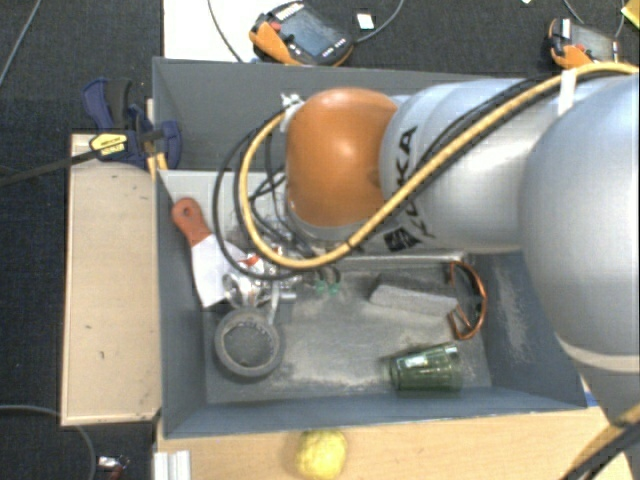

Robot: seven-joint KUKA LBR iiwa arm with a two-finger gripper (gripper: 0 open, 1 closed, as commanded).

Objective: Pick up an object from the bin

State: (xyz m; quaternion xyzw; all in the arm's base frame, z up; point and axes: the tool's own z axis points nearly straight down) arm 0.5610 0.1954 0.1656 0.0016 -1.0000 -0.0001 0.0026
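Gripper (pixel 256 290) set low in the bin (pixel 180 368), mostly hidden beneath the arm's orange cover (pixel 335 158).

Only bits of bright metal and looped cables show under the cover, so I cannot tell whether the gripper stands wide, narrow or holds anything. Just beside it, toward the view's left, lies the white blade of an orange-handled scraper (pixel 205 268). Just below it sits a grey ring-shaped roll (pixel 247 344); whether they touch is unclear. Farther toward the view's right lie a grey block (pixel 405 298), a brown wire loop (pixel 470 303) partly under the arm (pixel 470 148), and a green glitter-filled bottle (pixel 425 366). Black letters on the arm read "KA"; a yellow cable (pixel 450 128) crosses near them.
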